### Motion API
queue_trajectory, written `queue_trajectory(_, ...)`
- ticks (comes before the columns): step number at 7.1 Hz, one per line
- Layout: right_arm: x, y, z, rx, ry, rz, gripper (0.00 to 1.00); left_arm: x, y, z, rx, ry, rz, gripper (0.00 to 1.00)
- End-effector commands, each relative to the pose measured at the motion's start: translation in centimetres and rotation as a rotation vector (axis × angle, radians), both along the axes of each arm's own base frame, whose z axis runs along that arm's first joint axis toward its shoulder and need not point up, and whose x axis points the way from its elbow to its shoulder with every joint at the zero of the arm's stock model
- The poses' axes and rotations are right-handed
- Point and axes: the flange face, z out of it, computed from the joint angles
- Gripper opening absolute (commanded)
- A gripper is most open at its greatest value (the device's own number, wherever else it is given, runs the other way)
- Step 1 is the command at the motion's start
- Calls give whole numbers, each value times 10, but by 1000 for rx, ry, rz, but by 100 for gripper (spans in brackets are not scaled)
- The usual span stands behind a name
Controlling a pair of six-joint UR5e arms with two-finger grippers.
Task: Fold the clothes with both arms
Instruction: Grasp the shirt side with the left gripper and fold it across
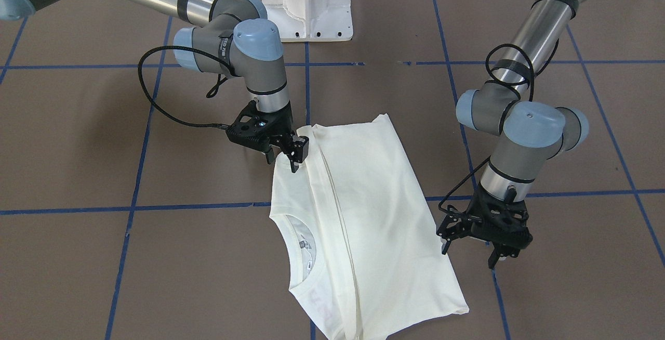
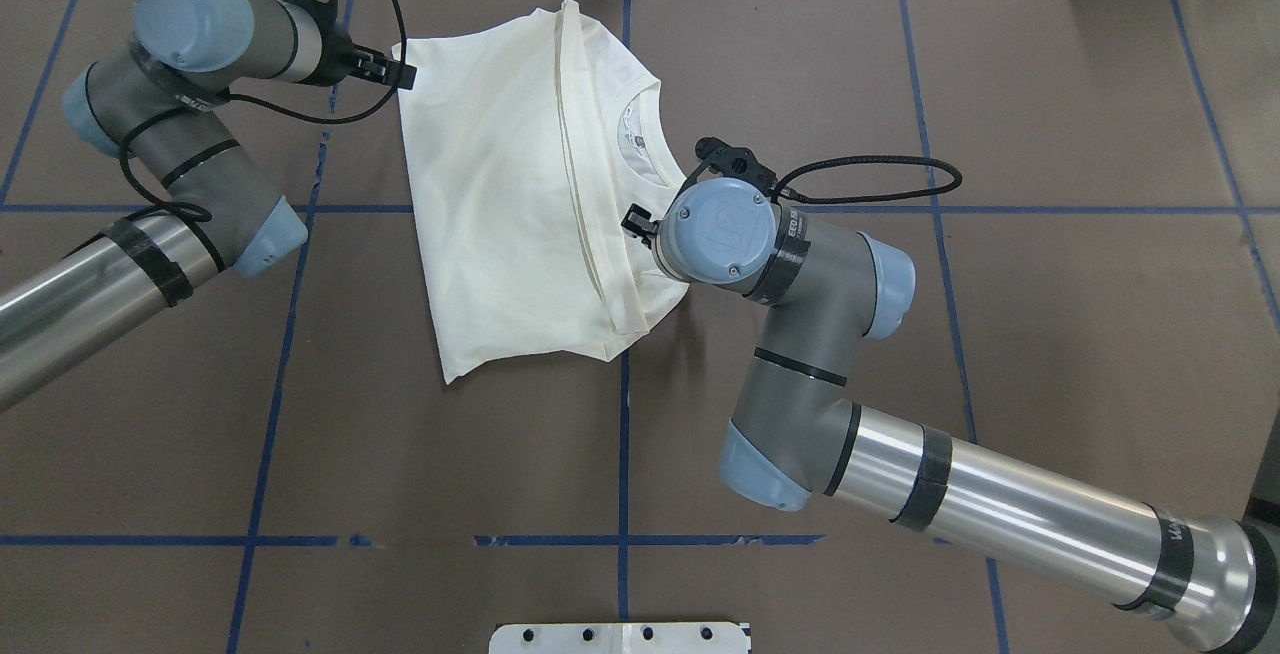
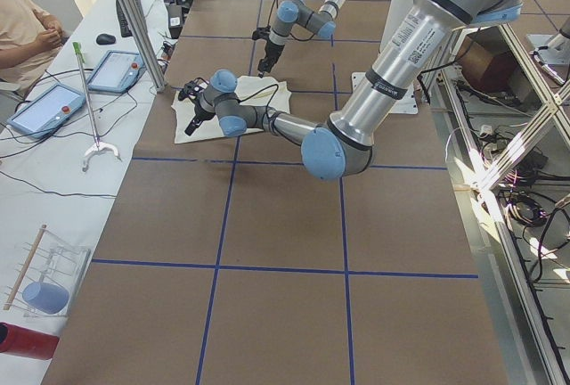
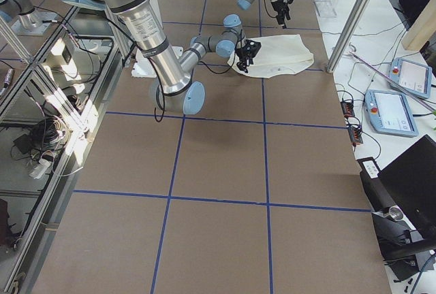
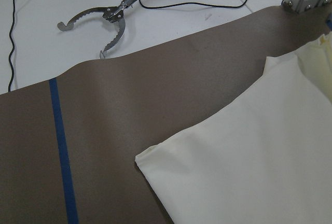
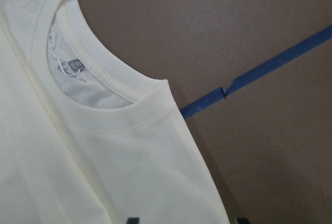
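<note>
The clothes are one cream T-shirt [image 1: 363, 199] lying flat on the brown table, folded crosswise with its collar [image 6: 104, 115] and neck label showing. In the overhead view the shirt [image 2: 500, 204] sits at mid-table, far side. My left gripper [image 1: 467, 256] hangs open just beside the shirt's folded edge, holding nothing; its wrist view shows a shirt corner [image 5: 142, 157] below. My right gripper [image 1: 283, 159] is partly open at the shoulder next to the collar, its fingertips [image 6: 132, 220] closing on the fabric. From overhead, the right wrist hides part of that gripper.
The white pedestal base [image 1: 306, 7] stands behind the shirt. Blue tape lines [image 2: 622, 434] grid the table. A metal grabber tool [image 5: 106, 22] lies on the white bench past the table edge. A seated person [image 3: 22, 28] and tablets [image 3: 53, 104] are at that bench.
</note>
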Motion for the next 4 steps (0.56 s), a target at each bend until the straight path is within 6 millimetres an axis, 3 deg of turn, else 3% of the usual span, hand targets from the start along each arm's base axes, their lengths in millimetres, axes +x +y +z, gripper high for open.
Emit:
queue_trajectory(1,-8,9,10,-14,47,-1,62,1,2,3,-3,0,1,100)
queue_trajectory(4,-16,19,10,-5,50,-7,51,0,4,9,-8,-6,3,100)
